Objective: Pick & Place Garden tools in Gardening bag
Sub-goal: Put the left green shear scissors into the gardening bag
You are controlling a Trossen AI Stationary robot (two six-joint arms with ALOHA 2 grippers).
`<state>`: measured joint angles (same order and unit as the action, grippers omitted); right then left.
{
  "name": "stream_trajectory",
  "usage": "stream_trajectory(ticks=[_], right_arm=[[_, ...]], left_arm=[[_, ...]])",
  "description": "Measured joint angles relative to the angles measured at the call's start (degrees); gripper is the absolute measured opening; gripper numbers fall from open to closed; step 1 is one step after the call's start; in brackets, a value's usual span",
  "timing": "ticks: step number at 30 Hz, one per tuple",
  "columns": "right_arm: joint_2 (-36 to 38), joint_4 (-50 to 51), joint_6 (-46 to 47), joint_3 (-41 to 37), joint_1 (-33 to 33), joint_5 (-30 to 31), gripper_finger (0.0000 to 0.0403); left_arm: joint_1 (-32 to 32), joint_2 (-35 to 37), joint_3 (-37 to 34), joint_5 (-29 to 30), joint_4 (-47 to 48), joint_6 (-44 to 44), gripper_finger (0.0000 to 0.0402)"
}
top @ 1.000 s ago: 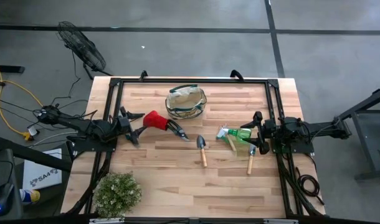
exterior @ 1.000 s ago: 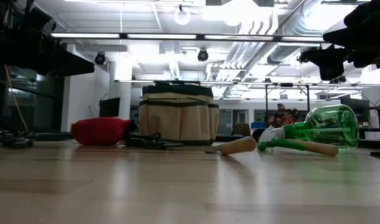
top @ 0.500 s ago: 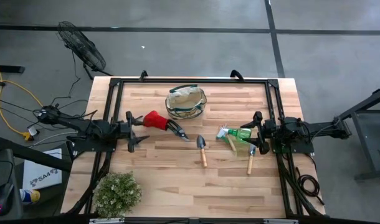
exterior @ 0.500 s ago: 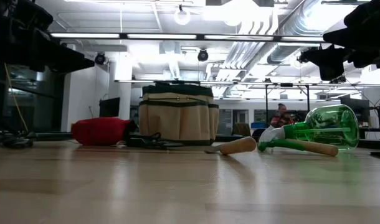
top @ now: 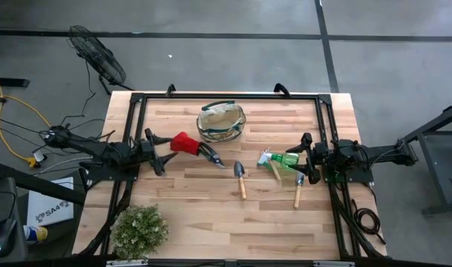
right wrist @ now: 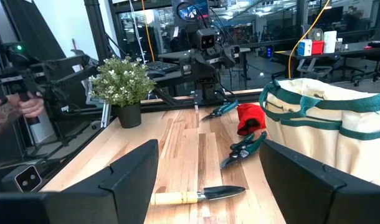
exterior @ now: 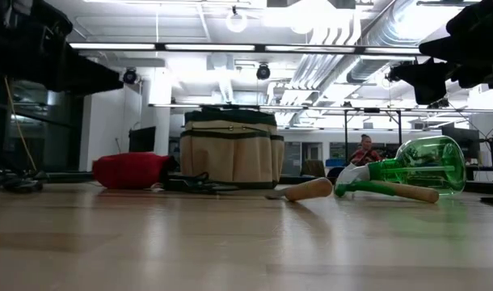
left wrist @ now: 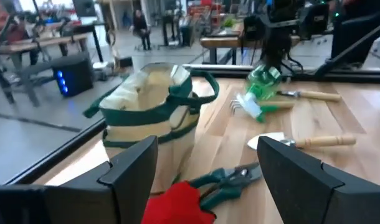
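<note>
Left gripper [top: 155, 152] fingers spread beside shears [top: 193, 146], near table [top: 204, 222] edge.

Open tabletop [top: 204, 211] is left in front of the tools. The bag's [top: 221, 123] mouth is unobstructed from above, while the pruning shears [top: 195, 147] lie just beside its near-left side.

Two dark, slender jointed arms, each hand [left wrist: 205, 168] with broad black fingers.

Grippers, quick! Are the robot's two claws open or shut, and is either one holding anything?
Left gripper: open, empty, just short of the green-handled pruning shears.
Right gripper: open, empty, beside the green sprayer.
</note>
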<state>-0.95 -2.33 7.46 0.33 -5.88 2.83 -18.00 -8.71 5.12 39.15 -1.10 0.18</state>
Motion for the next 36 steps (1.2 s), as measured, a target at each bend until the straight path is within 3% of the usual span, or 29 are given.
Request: stream_trajectory(ticks=[10,18,24,31,36], right_arm=[[0.0,0.0,0.0,0.0,0.0,0.0,0.0271],[0.0,0.0,0.0,0.0,0.0,0.0,0.0271],[0.0,0.0,0.0,0.0,0.0,0.0,0.0271],[0.0,0.0,0.0,0.0,0.0,0.0,0.0271],[0.0,0.0,0.0,0.0,0.0,0.0,0.0271]], left_arm=[[0.0,-8.9,15.1,9.3,19.9,-9.6,0.0269],[1.2,-22.7,28.7,10.9,38.1,-24.1,0.0269],[12.8,-33.3,36.3,-1.4,48.3,-27.6,0.0269],[30.6,-41.0,39.5,-21.4,55.0,-21.0,0.0269],[39.9,-46.1,39.5,-27.0,55.9,-20.0,0.0269]])
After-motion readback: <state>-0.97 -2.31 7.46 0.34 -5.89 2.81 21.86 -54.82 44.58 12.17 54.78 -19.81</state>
